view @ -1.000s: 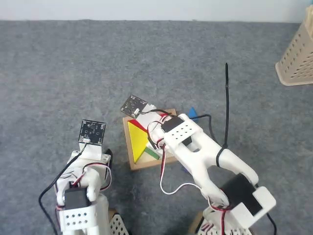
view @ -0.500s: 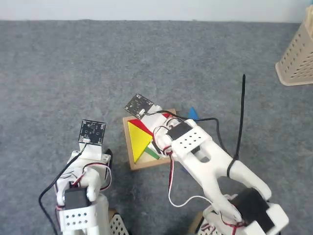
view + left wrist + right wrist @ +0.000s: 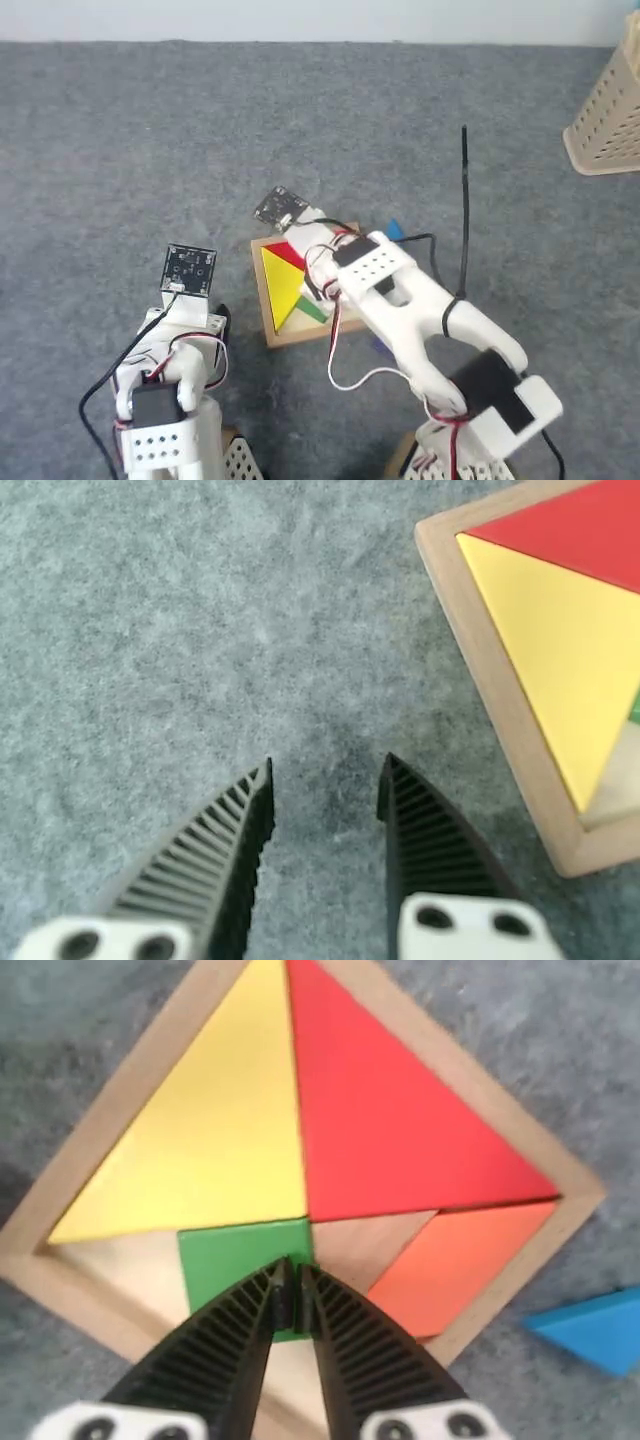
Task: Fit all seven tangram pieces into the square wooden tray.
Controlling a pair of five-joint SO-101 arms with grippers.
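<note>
While the high view shows my right arm (image 3: 400, 300) swung back over the tray (image 3: 260, 300), my left claw (image 3: 328, 765) idles, parted, over the carpet beside it. My right claw (image 3: 290, 1280), pinched almost closed and empty, hangs over the green square (image 3: 235, 1260), so I judge the seating unfinished, with a blue piece (image 3: 590, 1330) lying outside.

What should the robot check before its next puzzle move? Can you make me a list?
1. Yellow triangle lies flat in the tray: ok.
2. Red triangle sits snug against the yellow one: ok.
3. Green square pushed fully into place: cannot tell, the right gripper covers part of it.
4. All seven pieces in the tray: not ok. The blue triangle lies outside on the carpet, and bare wood shows in the tray.
5. Left gripper open and clear of the tray: ok.
</note>
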